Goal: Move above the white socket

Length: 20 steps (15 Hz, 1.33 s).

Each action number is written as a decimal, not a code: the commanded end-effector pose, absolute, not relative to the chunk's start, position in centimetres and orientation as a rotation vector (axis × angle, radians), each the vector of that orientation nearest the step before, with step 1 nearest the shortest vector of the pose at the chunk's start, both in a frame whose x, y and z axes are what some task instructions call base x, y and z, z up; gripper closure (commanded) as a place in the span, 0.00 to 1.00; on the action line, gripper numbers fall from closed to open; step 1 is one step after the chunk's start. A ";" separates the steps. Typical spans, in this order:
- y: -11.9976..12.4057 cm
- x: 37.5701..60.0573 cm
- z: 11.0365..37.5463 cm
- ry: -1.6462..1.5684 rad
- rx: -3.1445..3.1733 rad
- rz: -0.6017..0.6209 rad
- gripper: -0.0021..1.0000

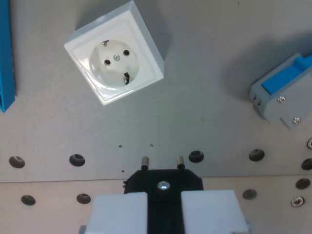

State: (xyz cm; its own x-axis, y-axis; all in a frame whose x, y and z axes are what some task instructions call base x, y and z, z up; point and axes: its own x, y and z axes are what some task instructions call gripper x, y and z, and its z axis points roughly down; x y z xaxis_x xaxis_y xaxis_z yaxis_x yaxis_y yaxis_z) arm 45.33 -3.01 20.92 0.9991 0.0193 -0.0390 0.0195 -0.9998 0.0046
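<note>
Cut off by the left edge: blue bar (6, 53). Cropped at right: grey-blue block (285, 95). Hidden between white fingers (119, 212): black plug (163, 187) body.

— What lies underneath everything?
— A flat grey metal plate (204, 73), matte, evenly lit with soft shadows.
— Any marks on it?
— A row of dark round holes (77, 159) runs across the near part, with a second row nearer still. A seam (58, 181) crosses left to right between them.
</note>
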 end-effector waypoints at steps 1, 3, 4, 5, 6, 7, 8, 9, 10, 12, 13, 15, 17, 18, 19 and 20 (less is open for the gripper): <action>-2.5 45.0 19.6 0.334 3.134 0.088 1.00; -2.2 45.1 18.8 0.387 3.127 0.092 1.00; -2.0 45.2 18.4 0.406 3.125 0.092 1.00; -1.9 45.3 18.0 0.433 3.121 0.094 1.00; -1.7 45.4 17.6 0.452 3.117 0.091 1.00; -1.6 45.5 17.2 0.474 3.113 0.091 1.00; -1.4 45.5 16.8 0.493 3.109 0.089 1.00; -1.3 45.6 16.4 0.510 3.105 0.090 1.00; -1.2 45.7 16.0 0.532 3.100 0.088 1.00; -0.9 45.9 15.3 0.560 3.092 0.085 1.00; -0.8 46.0 15.0 0.570 3.089 0.079 1.00; -0.6 46.1 14.4 0.597 3.082 0.070 1.00; -0.4 46.3 13.9 0.619 3.076 0.065 1.00; -0.3 46.4 13.6 0.630 3.073 0.060 1.00; -0.2 46.5 13.4 0.632 3.072 0.057 1.00; -0.1 46.6 13.1 0.642 3.070 0.051 1.00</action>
